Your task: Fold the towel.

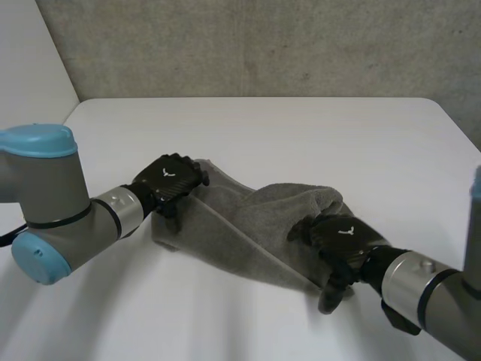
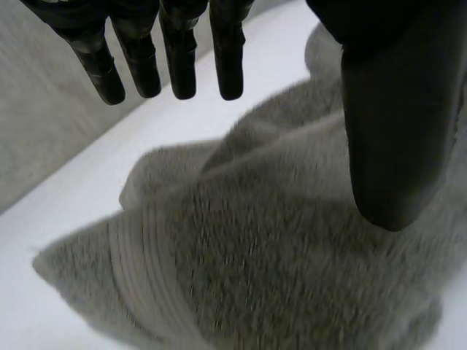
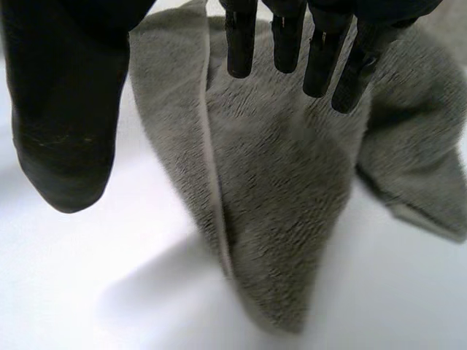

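Towel (image 1: pixel 252 226), grey and crumpled, lies on the white bench (image 1: pixel 301 128) between the 2 hands. The left hand (image 1: pixel 171 179) is over one end of the towel and the right hand (image 1: pixel 342 235) over the opposite end. Both are released, with straight fingers and the thumb spread, grasping nothing.

Grey fluffy towel (image 1: pixel 252 226). Crumpled, loosely bunched, with a flat woven band near one edge. Lies across lower middle of head view, slanting from left of centre down toward lower right.
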